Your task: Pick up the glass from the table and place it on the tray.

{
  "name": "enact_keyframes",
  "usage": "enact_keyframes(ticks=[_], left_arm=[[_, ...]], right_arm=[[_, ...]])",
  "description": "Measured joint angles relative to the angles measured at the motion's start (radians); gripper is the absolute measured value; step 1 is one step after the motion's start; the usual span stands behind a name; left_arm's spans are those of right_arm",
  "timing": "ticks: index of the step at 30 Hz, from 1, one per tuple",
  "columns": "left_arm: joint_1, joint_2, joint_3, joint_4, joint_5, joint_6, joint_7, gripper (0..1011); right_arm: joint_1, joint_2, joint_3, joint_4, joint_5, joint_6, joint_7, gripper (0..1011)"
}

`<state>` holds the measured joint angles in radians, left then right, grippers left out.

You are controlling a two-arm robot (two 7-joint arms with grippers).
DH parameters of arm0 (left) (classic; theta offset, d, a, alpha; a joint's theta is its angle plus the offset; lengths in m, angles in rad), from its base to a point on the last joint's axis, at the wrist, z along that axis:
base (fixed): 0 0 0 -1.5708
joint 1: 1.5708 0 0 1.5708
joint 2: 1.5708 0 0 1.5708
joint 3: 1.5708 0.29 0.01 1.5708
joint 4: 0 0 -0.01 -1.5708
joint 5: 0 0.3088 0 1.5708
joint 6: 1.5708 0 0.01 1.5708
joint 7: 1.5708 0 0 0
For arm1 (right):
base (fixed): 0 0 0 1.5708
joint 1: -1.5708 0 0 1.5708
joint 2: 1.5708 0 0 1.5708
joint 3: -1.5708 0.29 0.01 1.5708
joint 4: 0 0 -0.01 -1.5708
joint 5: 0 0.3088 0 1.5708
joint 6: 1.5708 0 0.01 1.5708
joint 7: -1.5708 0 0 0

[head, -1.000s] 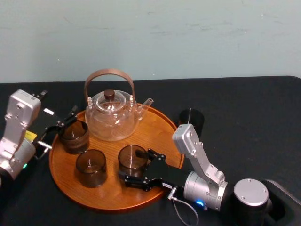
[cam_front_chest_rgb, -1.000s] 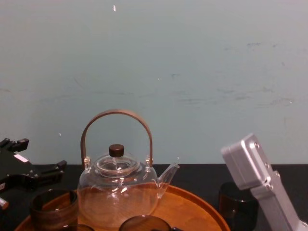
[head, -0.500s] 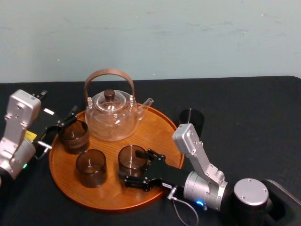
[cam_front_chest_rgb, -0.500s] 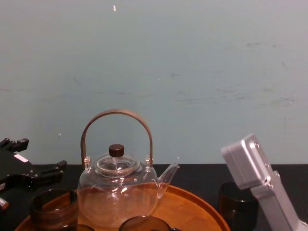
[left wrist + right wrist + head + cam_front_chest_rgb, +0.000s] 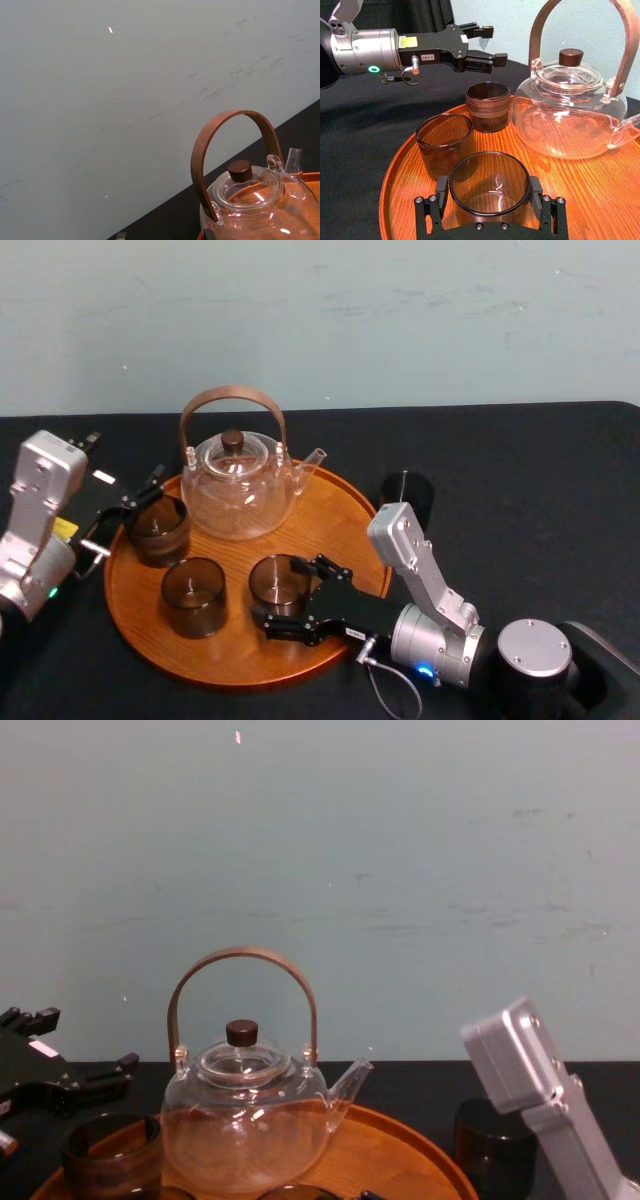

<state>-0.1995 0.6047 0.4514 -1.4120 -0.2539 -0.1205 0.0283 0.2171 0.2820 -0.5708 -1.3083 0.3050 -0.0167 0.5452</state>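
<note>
Smoky cylindrical glass (image 5: 277,582), upright within the round, low-rimmed wooden tray (image 5: 140,630), flanked on both sides by the open right gripper (image 5: 489,190); it sits slightly nearer the robot than half a second ago. Two similar glasses (image 5: 193,595) and a clear teapot (image 5: 238,490) with a brown hoop handle share the tray. A darker glass (image 5: 407,498) stands on the black-clothed table (image 5: 520,490). Left gripper (image 5: 492,45), fingers spread, is beside the far-left glass; its white label is too small to read

A smoky brown, straight-sided drinking glass (image 5: 277,578) is standing upright and empty near the front of a large round orange-brown wooden tray (image 5: 340,520) with a low raised rim. The black fingers of the right gripper (image 5: 283,592) are open around its sides. The tray is lying flat on a table (image 5: 540,490) covered in plain black cloth.
</note>
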Motion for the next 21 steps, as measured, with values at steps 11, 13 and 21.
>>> enact_keyframes(ticks=[11, 13, 21], left_arm=[[0.0, 0.0, 0.0, 0.0, 0.0, 0.0, 0.0, 1001], [0.0, 0.0, 0.0, 0.0, 0.0, 0.0, 0.0, 1001], [0.0, 0.0, 0.0, 0.0, 0.0, 0.0, 0.0, 1001]], right_arm=[[-0.007, 0.011, 0.004, -0.021, 0.004, -0.029, -0.002, 1002], [-0.01, 0.016, 0.005, -0.033, 0.003, -0.035, -0.005, 1002], [-0.034, 0.047, 0.031, -0.117, -0.001, -0.07, -0.022, 1002]])
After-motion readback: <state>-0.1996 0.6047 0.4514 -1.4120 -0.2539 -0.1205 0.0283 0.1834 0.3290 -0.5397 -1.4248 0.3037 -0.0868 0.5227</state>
